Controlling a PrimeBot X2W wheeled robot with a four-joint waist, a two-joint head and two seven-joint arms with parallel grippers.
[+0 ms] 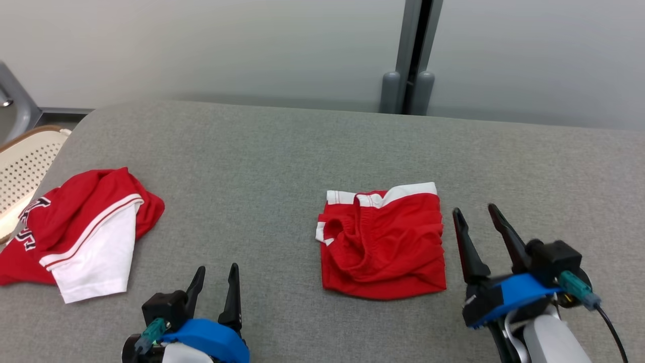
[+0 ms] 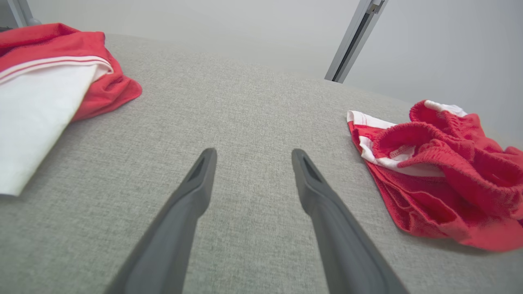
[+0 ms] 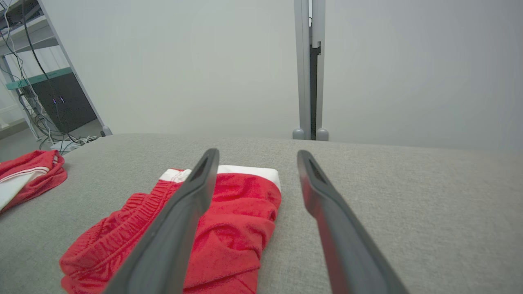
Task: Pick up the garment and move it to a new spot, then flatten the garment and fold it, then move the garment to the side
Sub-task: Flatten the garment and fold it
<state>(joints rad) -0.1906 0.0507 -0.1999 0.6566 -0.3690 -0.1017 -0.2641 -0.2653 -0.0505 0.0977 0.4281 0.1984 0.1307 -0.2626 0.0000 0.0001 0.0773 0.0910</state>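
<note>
The garment (image 1: 385, 242) is a pair of red shorts with white trim, lying folded into a rough square at the middle of the grey cushioned surface (image 1: 282, 151). My right gripper (image 1: 473, 209) stands open just to its right, with nothing between its fingers. In the right wrist view the shorts (image 3: 233, 228) lie below and left of the open right gripper (image 3: 257, 152). My left gripper (image 1: 217, 268) is open near the front edge, well left of the shorts. From the left wrist the shorts (image 2: 441, 175) sit to the right of the open left gripper (image 2: 253, 153).
A crumpled red and white jersey (image 1: 85, 227) lies at the surface's left side, also in the left wrist view (image 2: 45, 81). A perforated white basket (image 1: 25, 161) stands beyond the left edge. A grey post (image 1: 410, 60) rises behind the far edge against a pale wall.
</note>
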